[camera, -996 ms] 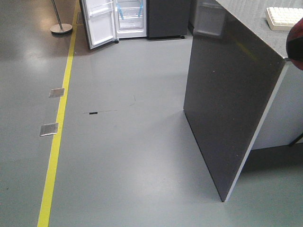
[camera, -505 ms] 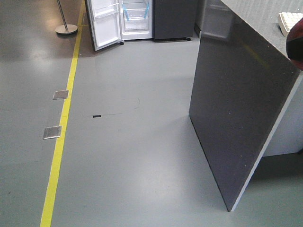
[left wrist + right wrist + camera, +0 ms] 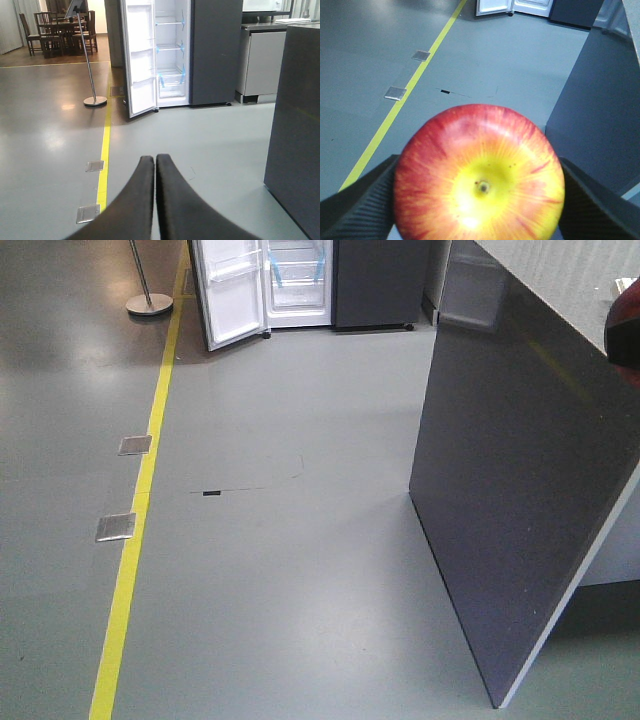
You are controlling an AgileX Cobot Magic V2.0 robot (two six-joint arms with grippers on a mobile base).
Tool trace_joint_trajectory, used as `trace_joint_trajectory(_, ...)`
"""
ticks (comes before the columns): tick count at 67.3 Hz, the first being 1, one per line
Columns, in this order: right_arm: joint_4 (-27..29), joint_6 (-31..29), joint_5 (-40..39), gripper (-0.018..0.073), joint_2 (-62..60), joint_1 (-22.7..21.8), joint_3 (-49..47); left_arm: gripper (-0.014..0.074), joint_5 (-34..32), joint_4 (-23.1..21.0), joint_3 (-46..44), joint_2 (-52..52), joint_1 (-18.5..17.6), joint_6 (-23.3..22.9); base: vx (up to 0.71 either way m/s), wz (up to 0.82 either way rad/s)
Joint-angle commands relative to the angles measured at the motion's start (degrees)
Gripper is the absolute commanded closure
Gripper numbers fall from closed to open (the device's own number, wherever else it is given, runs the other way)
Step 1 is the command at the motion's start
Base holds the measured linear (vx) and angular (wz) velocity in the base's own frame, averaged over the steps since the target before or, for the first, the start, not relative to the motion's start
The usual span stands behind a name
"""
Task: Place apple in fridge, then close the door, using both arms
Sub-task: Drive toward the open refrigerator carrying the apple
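Observation:
A red and yellow apple [image 3: 480, 175] fills the right wrist view, and my right gripper [image 3: 480, 200] is shut on it, a ribbed black finger [image 3: 360, 205] pressing each side. Its red edge [image 3: 625, 330] shows at the right border of the front view. The fridge [image 3: 298, 280] stands far ahead across the floor, white shelves with blue tape showing inside [image 3: 172, 55]. Its door [image 3: 140, 60] hangs open to the left, the white inner lining facing me. My left gripper [image 3: 155, 159] is shut on nothing, its black fingers pressed together and pointing at the fridge.
A dark grey counter end panel [image 3: 510, 470] juts into the floor on the right. A yellow floor line [image 3: 140, 500] with two metal floor plates [image 3: 115, 527] runs along the left. A stanchion base [image 3: 148, 303] stands left of the door; dining chairs [image 3: 55, 32] lie beyond.
The whole view has slid: fridge, counter and yellow line all moved rightward and down in frame, and the white object on the counter has gone almost out of the frame. The grippers look unchanged.

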Motion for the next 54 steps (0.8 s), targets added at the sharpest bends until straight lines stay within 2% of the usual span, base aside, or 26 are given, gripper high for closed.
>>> trace_joint_trajectory(1, 0.30, -0.40, -4.41, 0.0410, -0.58, -0.16, -1.28, 0.0603, -3.92, -0.18, -1.08, -0.89, -0.29, -0.10, 0.09, 0.04)
trace_joint_trajectory(54, 0.30, -0.40, -4.41, 0.0410, -0.58, -0.16, -1.28, 0.0603, -3.92, -0.18, -1.08, -0.89, -0.29, -0.10, 0.09, 0.05)
